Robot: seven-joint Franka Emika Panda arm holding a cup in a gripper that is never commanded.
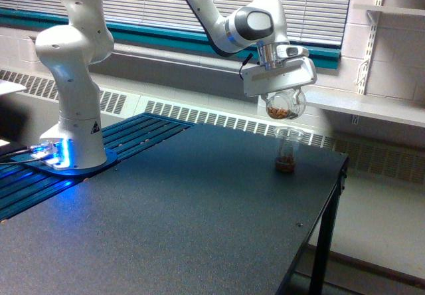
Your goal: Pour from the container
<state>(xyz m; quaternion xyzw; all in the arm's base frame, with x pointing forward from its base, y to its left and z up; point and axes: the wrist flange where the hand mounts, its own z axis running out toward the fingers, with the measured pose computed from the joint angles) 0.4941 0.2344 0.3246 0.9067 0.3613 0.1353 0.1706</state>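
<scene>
Beneath end effector (281, 94), clenched container (284, 105) hangs tilted (brown bits inside) above cup (287, 150).
</scene>
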